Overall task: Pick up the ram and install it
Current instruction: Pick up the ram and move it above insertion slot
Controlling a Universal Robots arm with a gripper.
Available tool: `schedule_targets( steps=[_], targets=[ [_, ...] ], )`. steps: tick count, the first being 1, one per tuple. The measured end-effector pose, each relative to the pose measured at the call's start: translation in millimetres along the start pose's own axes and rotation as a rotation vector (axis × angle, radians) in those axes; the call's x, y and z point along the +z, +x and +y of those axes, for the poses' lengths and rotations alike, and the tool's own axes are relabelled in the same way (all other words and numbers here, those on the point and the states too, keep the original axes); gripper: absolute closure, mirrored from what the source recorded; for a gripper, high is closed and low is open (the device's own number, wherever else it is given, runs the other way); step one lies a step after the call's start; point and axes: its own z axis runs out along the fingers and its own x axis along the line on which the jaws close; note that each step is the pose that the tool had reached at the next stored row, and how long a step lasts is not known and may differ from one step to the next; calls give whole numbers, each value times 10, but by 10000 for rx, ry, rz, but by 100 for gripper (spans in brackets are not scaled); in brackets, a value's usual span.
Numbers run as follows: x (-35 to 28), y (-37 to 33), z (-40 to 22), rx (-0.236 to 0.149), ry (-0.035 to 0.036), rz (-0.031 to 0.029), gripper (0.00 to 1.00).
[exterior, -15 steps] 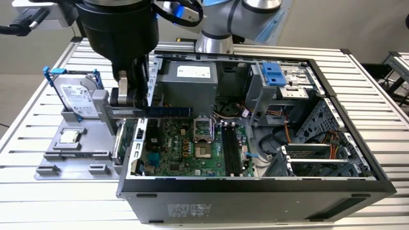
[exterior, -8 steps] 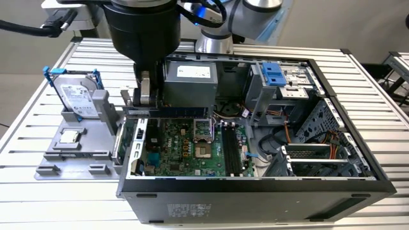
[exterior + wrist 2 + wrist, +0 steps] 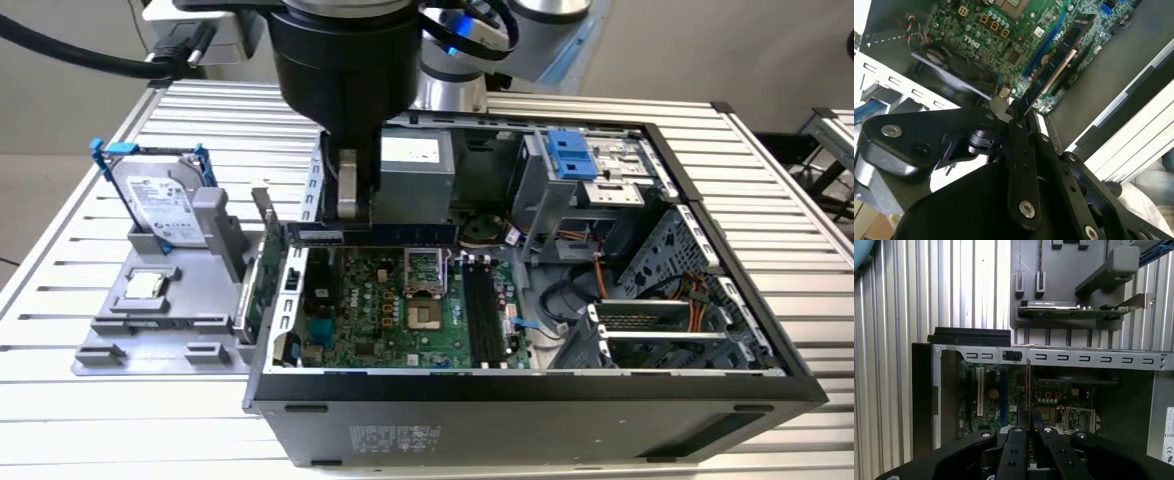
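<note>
One ram hangs edgewise over the motherboard inside the open case, pinched by your gripper, its fingers narrowed onto it. White labels mark the hard drive and the case; their print is too small to read.

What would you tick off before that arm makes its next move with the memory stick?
1. Memory stick clamped in the tool: ok.
2. Stick over the open computer case: ok.
3. Stick seated in a slot: not ok, it hangs above the board.
4. Stick lined up with the long black slots: not ok, it seems to lie crosswise to them.
5. Slot latches open: cannot tell.
</note>
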Motion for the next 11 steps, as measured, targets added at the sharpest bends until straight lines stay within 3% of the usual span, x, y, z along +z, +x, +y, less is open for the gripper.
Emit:
schedule_targets(
  steps=[11],
  targets=[
    [-3,2,-320,1,0,1,100]
  ],
)
